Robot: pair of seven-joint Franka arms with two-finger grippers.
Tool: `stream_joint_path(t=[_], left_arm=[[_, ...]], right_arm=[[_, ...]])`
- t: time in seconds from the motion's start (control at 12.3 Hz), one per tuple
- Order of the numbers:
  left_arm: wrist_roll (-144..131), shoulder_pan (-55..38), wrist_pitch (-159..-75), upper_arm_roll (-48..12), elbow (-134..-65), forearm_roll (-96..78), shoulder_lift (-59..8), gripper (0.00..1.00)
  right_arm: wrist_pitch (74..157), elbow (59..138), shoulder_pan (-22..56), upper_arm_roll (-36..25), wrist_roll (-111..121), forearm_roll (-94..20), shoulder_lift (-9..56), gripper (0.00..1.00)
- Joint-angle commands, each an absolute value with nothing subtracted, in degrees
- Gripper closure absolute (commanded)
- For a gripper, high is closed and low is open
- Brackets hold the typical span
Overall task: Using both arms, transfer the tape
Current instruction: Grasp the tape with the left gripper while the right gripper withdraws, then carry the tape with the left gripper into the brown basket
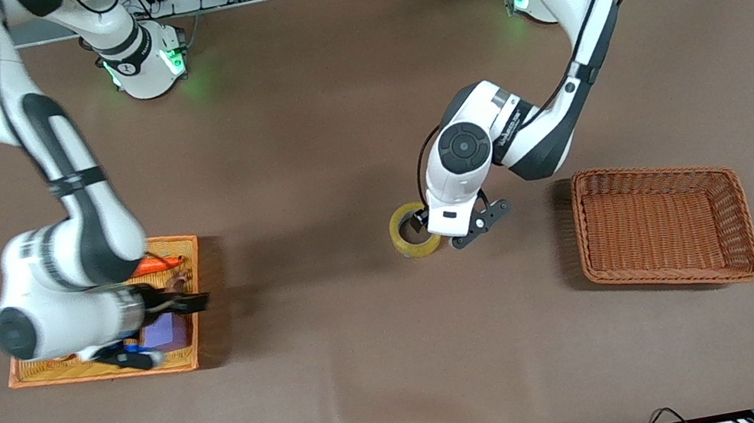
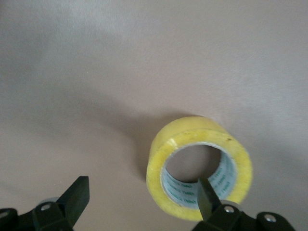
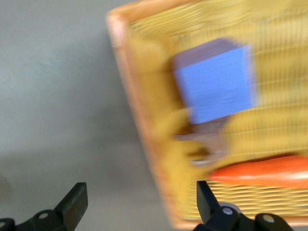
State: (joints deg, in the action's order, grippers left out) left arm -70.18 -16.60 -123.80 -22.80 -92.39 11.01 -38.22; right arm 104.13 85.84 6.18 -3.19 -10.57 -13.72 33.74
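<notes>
**Tape mid-table, left gripper over it; right arm at the yellow tray**

Nearest the front camera lies the bare brown table (image 1: 388, 364), one sheet, carrying everything else.

Arms: two. The left arm reaches toward the middle of the table; the right arm is moving fast over the yellow tray.

Baskets: two. A brown basket (image 1: 662, 223) sits empty toward the left arm's end, probably the drop-off, which would explain a handover point between the two containers. The yellow tray (image 1: 186, 249), toward the right arm's end, holds the spare items.

Left gripper (image 1: 423, 223): fingers spread. In the left wrist view one finger (image 2: 206, 196) stands at the roll's hole and the other (image 2: 74, 197) well clear of it, so a close would pinch the wall of the ring. Nothing is gripped yet.

Right gripper (image 3: 139, 202): fingers spread, empty, hanging over the tray's edge.

Tape (image 1: 413, 231): one roll, lying flat on the table about midway between the baskets, hole upward.

Tray contents: one purple cube (image 3: 216, 79), one orange carrot-like item (image 3: 262, 171), one brownish object (image 3: 207, 144) I cannot identify, and more items partly hidden under the right arm.
</notes>
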Motion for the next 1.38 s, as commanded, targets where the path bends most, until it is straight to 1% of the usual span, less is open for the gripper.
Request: stream_joint_path(t=[0.0,0.16,0.32,0.41,0.49,0.57,0.65,0.73,0.81,0.89,1.14,1.3], left_arm=[[-71.3,-17.3,-124.5,-22.4,-91.4,12.6,-40.6,0.12],[-72.9,-18.0,-125.4,-22.4,-91.7,12.6,-41.6,0.16],[-73.3,-17.9,-127.7,-22.4,-91.7,12.6,-43.0,0.40],[-74.2,-17.9,-128.6,-22.3,-91.6,12.7,-43.9,0.44],[-74.3,-17.9,-129.2,-22.2,-91.7,13.2,-44.5,0.62],[-74.3,-17.8,-129.4,-21.6,-91.7,14.4,-44.7,0.89],[-74.2,-17.2,-129.3,-21.4,-91.8,14.6,-44.6,0.96],[-73.8,-16.5,-129.3,-21.0,-91.7,14.8,-44.4,0.97],[-73.8,-16.4,-129.3,-19.3,-91.5,16.2,-43.6,1.00],[-73.7,-15.4,-129.0,-18.8,-91.5,17.7,-41.8,1.00],[-69.0,-6.9,-128.3,-19.2,-91.7,17.9,-35.6,1.00],[-64.7,-0.9,-126.7,-19.3,-91.6,17.9,-32.7,1.00]], right_arm=[[102.0,91.8,2.3,-2.3,-2.7,-6.2,24.0,0.00],[102.0,95.3,1.5,-2.3,1.6,-1.4,17.3,0.00],[101.8,96.7,0.8,-2.4,6.0,0.4,11.5,0.00],[100.8,96.6,0.7,-2.4,7.4,1.1,9.8,0.00],[100.5,96.4,0.7,-2.4,7.6,1.2,7.9,0.00],[99.2,96.2,0.8,-2.3,7.6,1.2,6.0,0.00],[97.2,96.0,0.9,-2.3,7.5,1.2,4.3,0.00],[96.8,95.8,0.9,-2.3,7.6,1.3,3.0,0.00],[96.6,95.3,0.9,-2.2,7.7,2.5,2.3,0.00],[95.5,94.1,0.9,-2.2,8.7,3.9,2.0,0.00],[92.4,92.5,-0.4,-2.3,8.7,3.0,1.9,0.00],[90.2,92.5,-1.2,-2.5,8.5,1.4,0.3,0.00]])
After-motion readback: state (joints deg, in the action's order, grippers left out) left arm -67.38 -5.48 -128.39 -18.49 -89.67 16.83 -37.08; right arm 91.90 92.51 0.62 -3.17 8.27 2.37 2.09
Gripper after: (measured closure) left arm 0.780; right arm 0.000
